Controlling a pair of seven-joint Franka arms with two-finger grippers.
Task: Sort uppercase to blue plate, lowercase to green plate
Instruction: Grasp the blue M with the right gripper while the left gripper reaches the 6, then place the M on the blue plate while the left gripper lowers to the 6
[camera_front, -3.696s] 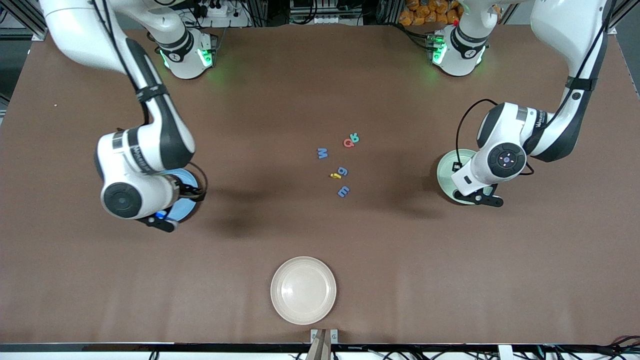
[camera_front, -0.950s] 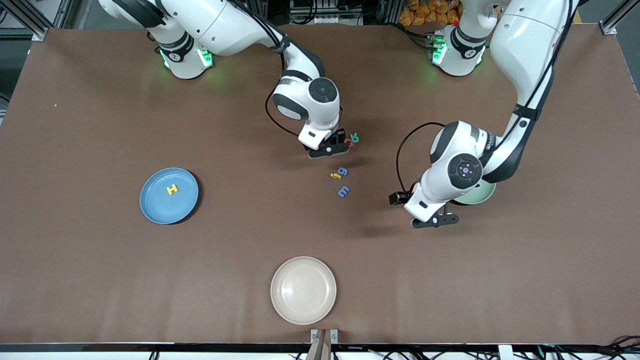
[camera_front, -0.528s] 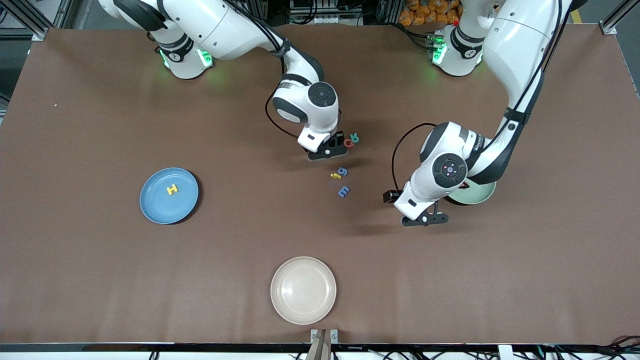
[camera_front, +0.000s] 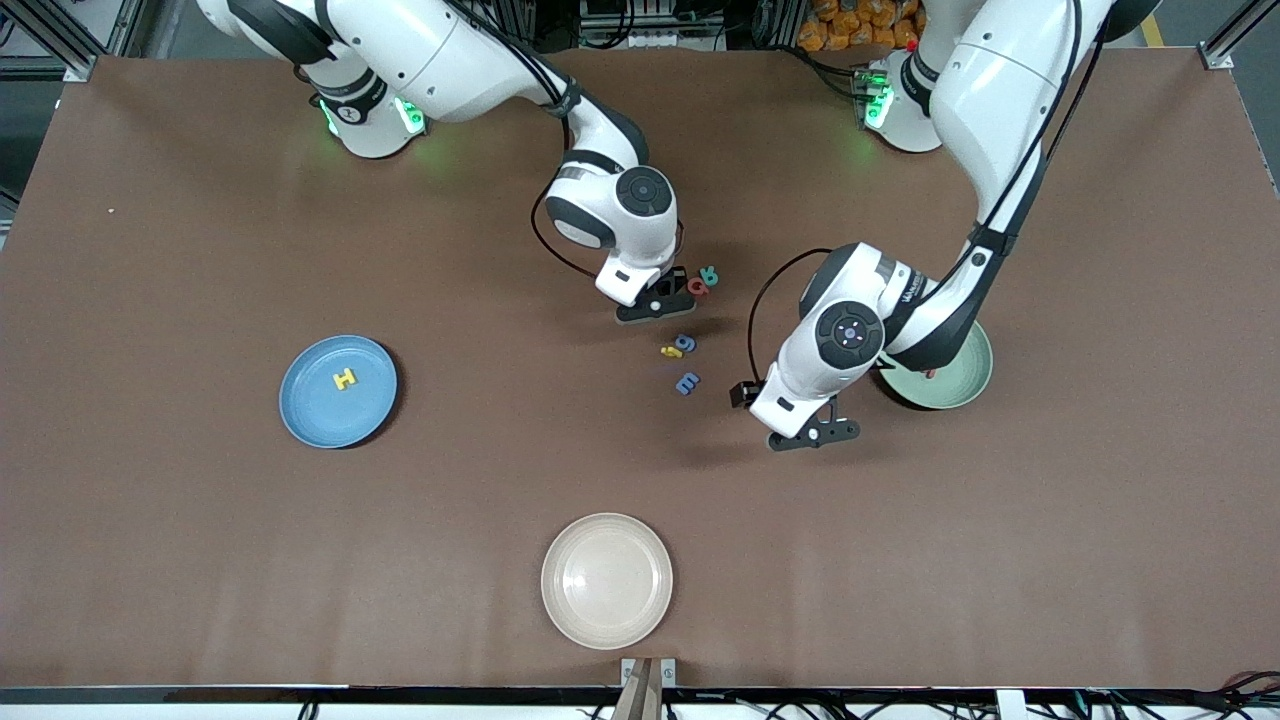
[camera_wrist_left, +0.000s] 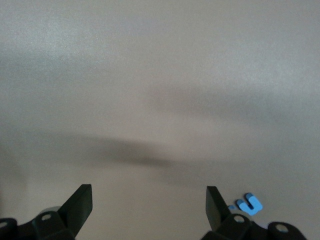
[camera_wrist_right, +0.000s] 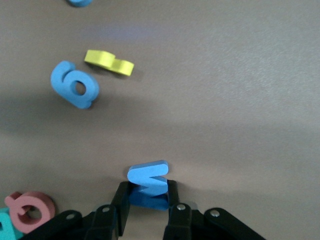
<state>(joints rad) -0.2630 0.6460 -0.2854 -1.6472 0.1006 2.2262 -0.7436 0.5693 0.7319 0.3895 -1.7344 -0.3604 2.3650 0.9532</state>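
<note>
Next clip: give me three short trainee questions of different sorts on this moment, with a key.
1. True or false: the yellow H lies on the blue plate.
2. What does the right hand grip?
A. blue M
B. red Q
C. blue g
3. Fill in: the left hand's fingers are ____.

Key: 1 true; 2 A; 3 open, over bare table near the blue m.

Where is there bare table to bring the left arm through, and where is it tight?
Bare table stretches between the blue plate and the cream plate, and from the left gripper down toward the cream plate. It is crowded in the middle: right gripper shut on the blue M, beside the red Q, g and m.
</note>
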